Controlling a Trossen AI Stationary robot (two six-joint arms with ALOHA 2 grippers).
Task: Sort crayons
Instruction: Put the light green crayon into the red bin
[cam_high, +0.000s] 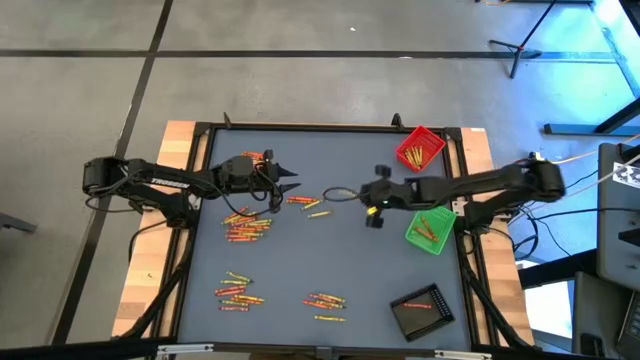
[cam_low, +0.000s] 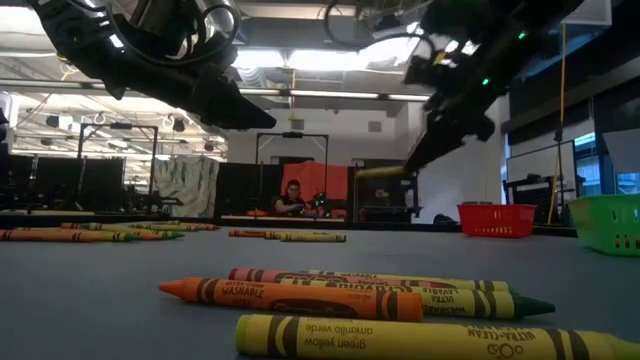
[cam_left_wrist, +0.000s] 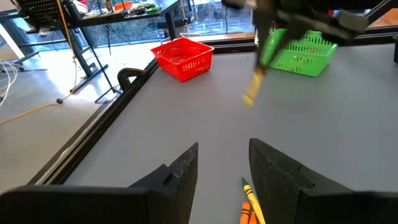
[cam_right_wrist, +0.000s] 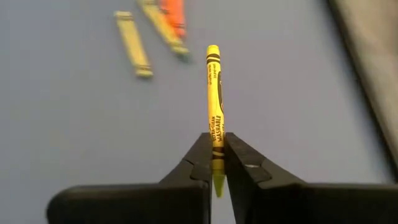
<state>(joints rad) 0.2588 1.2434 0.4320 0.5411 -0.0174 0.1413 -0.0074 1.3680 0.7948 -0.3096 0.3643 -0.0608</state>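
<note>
Pinching a yellow crayon (cam_right_wrist: 214, 106) near its tip, the right claw (cam_right_wrist: 216, 163) hangs above the surface just beside the green tray (cam_high: 432, 231); the crayon's length points straight out. The left claw (cam_left_wrist: 224, 168), farther from that tray, gapes empty.

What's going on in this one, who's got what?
A two-arm robot is sorting crayons into trays. The right gripper is shut on a yellow crayon, held above the table mid-way across, near the green tray and the red tray, which already hold some crayons. The left gripper hangs open above orange crayons at the table's left. Loose crayon piles remain on the mat, and a black tray sits at the front right.
</note>
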